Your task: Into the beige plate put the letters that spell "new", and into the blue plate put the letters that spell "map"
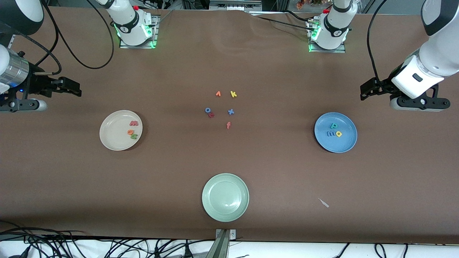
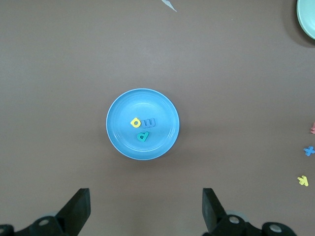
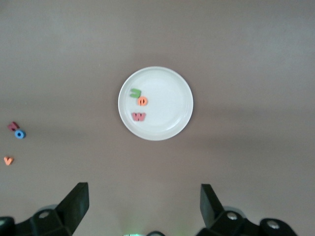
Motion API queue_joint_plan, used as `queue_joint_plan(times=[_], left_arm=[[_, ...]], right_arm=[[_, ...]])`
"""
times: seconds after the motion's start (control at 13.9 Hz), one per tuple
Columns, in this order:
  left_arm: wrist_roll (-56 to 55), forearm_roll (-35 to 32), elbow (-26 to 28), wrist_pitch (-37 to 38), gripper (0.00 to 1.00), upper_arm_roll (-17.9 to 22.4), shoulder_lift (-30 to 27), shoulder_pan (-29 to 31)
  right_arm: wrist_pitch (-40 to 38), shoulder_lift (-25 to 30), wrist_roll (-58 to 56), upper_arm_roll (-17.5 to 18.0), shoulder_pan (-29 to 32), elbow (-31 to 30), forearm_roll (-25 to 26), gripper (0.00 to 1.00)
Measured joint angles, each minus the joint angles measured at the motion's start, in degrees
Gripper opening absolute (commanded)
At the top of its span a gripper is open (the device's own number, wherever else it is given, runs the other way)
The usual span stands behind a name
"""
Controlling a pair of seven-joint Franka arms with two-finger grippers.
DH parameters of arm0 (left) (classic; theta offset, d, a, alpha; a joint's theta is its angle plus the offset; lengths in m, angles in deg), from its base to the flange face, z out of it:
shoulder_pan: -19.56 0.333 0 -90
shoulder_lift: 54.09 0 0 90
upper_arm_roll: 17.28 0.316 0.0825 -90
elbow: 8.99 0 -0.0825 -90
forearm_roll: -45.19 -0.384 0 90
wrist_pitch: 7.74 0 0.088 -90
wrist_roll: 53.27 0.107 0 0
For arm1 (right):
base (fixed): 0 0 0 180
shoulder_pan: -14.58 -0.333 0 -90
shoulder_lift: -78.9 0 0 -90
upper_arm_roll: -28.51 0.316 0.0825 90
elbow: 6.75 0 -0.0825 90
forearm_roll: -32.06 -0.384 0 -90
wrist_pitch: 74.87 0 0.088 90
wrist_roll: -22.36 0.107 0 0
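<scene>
Front view: I see green n (image 1: pixel 134 136), orange e (image 1: pixel 130 132) and red-pink w (image 1: pixel 133 123) in the beige plate (image 1: pixel 111 138); blue m (image 1: pixel 330 133), yellow a (image 1: pixel 338 134), teal-green p (image 1: pixel 334 125) in the blue plate (image 1: pixel 346 143). Left wrist view: left gripper (image 2: pixel 145 209) spread, empty, over the table just beside the blue plate. Right wrist view: right gripper (image 3: pixel 143 205) spread, empty, beside the beige plate

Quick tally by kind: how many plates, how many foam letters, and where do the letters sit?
Plates: 3 (beige plate, blue plate, green plate)
Letters in the beige plate: 3
Letters in the blue plate: 3
Loose letters on the table mid-way between those two plates: 6
Total: 15 (3 plates, 12 letters)
</scene>
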Motion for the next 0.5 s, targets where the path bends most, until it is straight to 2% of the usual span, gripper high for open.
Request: queue_joint_plan(times=[0.5], left_arm=[[0.0,-0.1,-0.9,0.2,1.00,0.0,0.3,0.0]], right_arm=[[3.2,0.0,-0.3,0.0,0.0,0.0,1.0,1.00]])
